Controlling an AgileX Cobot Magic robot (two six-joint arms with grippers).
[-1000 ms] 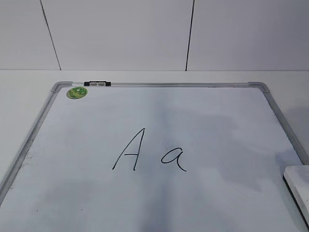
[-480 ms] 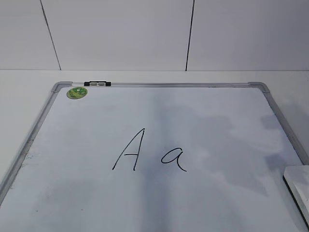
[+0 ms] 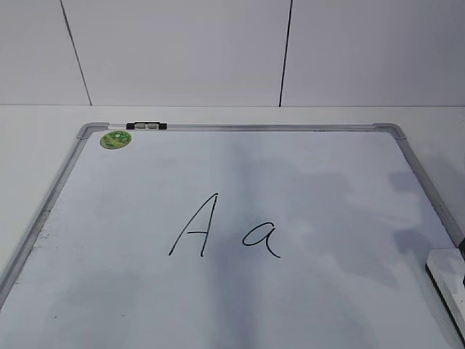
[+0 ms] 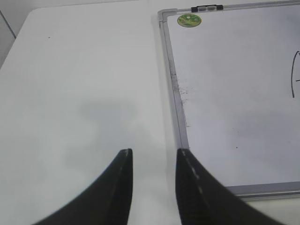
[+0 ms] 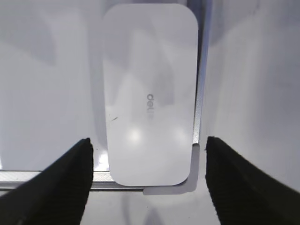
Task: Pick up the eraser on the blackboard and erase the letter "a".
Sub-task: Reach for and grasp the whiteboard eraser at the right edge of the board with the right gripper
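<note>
The blackboard point(image 3: 305, 189) is a white dry-erase board with a silver frame, lying flat. A tall capital "A" point(image 3: 195, 225) and the small letter "a" point(image 3: 261, 238) are written near its middle. The white eraser point(image 3: 450, 280) lies at the board's front right corner, half cut off in the exterior view. In the right wrist view the eraser point(image 5: 149, 93) lies over the board's corner and my right gripper point(image 5: 147, 157) is open wide above it, one finger on each side, not touching. My left gripper point(image 4: 153, 157) is open and empty over the bare table, left of the blackboard point(image 4: 234, 93).
A round green sticker point(image 3: 115, 139) and a black-and-clear clip point(image 3: 146, 126) sit at the board's far left corner. The white table point(image 4: 84, 84) extends left of the board. A white panelled wall point(image 3: 218, 51) stands behind.
My right gripper's fingertips have come into the exterior view beside the eraser, and shadows on the board's right side have moved. The letters are unchanged.
</note>
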